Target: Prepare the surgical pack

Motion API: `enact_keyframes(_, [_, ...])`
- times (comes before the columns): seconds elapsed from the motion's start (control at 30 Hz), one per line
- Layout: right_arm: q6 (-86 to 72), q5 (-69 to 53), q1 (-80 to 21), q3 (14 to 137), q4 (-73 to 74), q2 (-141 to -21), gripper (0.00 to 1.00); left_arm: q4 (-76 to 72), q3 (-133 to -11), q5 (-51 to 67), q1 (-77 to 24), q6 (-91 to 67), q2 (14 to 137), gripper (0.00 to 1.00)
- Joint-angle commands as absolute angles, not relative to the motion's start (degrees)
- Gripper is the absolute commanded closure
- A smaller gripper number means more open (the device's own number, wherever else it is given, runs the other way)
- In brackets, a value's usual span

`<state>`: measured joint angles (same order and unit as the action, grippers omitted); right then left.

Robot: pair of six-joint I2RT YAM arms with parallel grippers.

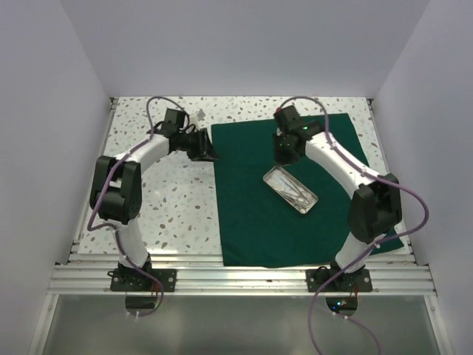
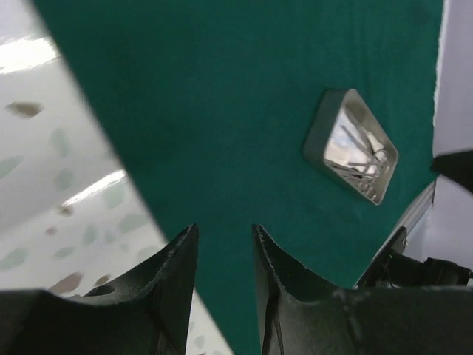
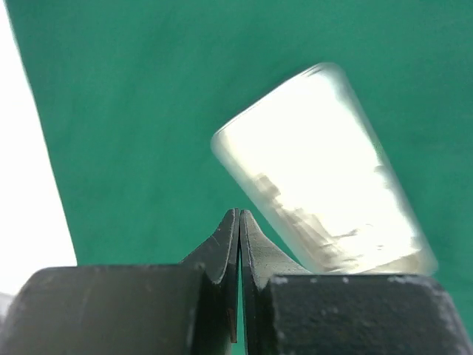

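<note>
Washing out in glare, tray contents unreadable; left hand parted, right hand closed.

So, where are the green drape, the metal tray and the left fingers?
green drape [image 1: 251, 229], top external view, bare near part.
metal tray [image 2: 316, 129], left wrist view, grey side wall.
left fingers [image 2: 174, 277], left wrist view, both fingers' tips.

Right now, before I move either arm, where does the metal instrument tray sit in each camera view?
Top external: tray right of centre, on the green drape, just nearer than the right hand.
Left wrist: tray upper right, beyond the open left hand.
Right wrist: tray centre-right, blurred, just past the shut right hand.
Shared landmark: the green drape beneath it.
</note>
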<state>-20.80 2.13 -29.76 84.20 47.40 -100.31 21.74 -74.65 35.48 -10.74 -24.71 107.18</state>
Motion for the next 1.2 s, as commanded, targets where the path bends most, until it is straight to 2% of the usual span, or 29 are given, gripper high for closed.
enact_keyframes(0.0, [-26.35, 12.64, -23.59, 87.79, 48.51, -97.38, 1.00, 17.84, -81.02, 39.90, -15.64, -26.63, 109.76, 0.62])
enact_keyframes(0.07, [-27.94, 14.94, -19.97, 88.24, 51.49, -98.52, 1.00, 20.81, -85.33, 39.03, -17.57, -26.63, 113.54, 0.63])
enact_keyframes(0.13, [-29.44, 15.99, -14.69, 87.45, 53.51, -99.14, 1.00, 22.32, -88.23, 40.07, -18.19, -26.81, 117.92, 0.71])
enact_keyframes(0.23, [-30.23, 15.64, -9.33, 84.65, 53.09, -99.58, 1.00, 26.27, -93.68, 41.66, -18.72, -27.07, 123.02, 0.74])
enact_keyframes(0.43, [-31.55, 15.82, -4.92, 78.93, 51.24, -101.68, 1.00, 35.23, -104.40, 30.32, -21.71, -25.93, 128.93, 0.68])
enact_keyframes(0.7, [-29.80, 10.91, -4.75, 74.71, 47.03, -105.73, 1.00, 42.53, -106.26, 16.62, -24.70, -23.38, 131.75, 0.69])
enact_keyframes(0.73, [-29.62, 9.68, -4.75, 74.71, 45.98, -106.43, 0.98, 43.32, -106.52, 15.39, -24.70, -23.12, 132.18, 0.69])
enact_keyframes(0.77, [-29.36, 9.15, -4.75, 74.71, 45.62, -106.70, 0.91, 44.55, -106.52, 12.86, -24.70, -22.68, 132.36, 0.69])
enact_keyframes(0.9, [-28.74, 7.04, -4.75, 76.11, 44.47, -109.59, 0.78, 47.10, -106.52, 9.76, -24.26, -22.06, 133.68, 0.70])
enact_keyframes(0.93, [-28.65, 6.94, -4.75, 76.46, 44.04, -110.21, 0.72, 47.63, -106.78, 9.23, -24.17, -21.80, 134.12, 0.70])
enact_keyframes(1.17, [-27.16, 4.31, -6.94, 81.64, 43.77, -117.06, 0.53, 50.54, -105.21, 3.34, -22.68, -20.04, 134.91, 0.71])
